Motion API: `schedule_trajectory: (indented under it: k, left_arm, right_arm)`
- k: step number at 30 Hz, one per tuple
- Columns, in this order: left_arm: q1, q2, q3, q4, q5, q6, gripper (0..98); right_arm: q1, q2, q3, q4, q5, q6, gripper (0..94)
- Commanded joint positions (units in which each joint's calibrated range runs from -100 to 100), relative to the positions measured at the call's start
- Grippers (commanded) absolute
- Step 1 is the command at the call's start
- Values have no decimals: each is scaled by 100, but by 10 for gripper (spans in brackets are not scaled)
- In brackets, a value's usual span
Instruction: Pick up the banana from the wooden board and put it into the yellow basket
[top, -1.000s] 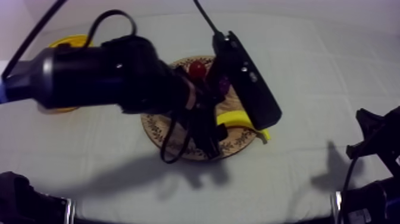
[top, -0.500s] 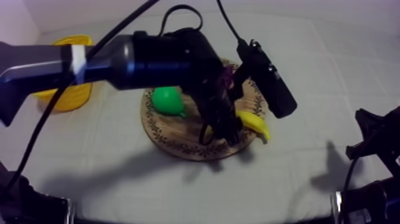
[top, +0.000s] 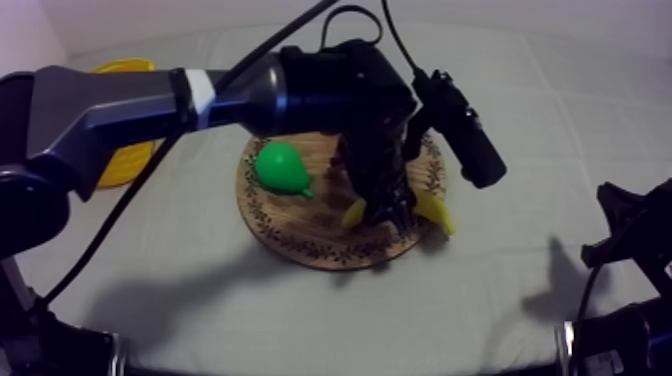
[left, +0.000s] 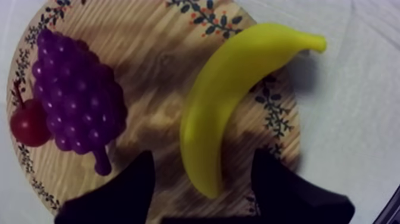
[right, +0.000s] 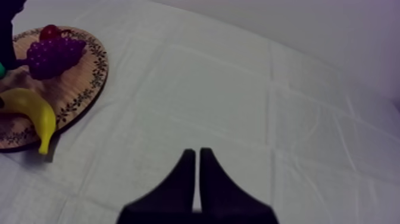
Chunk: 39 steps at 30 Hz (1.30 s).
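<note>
Grey-white cloth covers the desk (top: 560, 120). The curved yellow toy banana (left: 232, 89) lies on the round wooden board with a patterned rim (top: 300, 240), at the board's right edge, with one tip overhanging the rim. The left pincer (left: 202, 156) is spread wide, one black finger on either side of the banana's lower end, with gaps on both sides. Recommended: descend until both fingers bracket the fruit, close squarely across its curve, then lift vertically, clear of the purple bunch of grapes (left: 77, 101). The round yellow basket (top: 130, 160) stands at the desk's far left corner. The right pincer (right: 195, 179) is narrow and holds nothing.
</note>
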Motion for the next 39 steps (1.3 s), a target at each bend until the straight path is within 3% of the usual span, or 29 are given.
schedule_trajectory:
  k: [1, 11, 27, 39]
  left_arm:
    - [15, 99, -168, -5, 176, 9, 598]
    - [45, 526, -688, -25, 818, 104, 536]
    - [115, 1122, -1345, -187, 1574, 353, 354]
    - [145, 897, -1185, -383, 1475, 473, 285]
  right_arm:
    - [0, 0, -3, 0, -1, -3, 6]
    - [0, -4, -3, 0, -1, 0, 6]
    - [-11, -4, -3, 0, -1, -1, 6]
    - [-15, -4, -3, 0, -1, -2, 6]
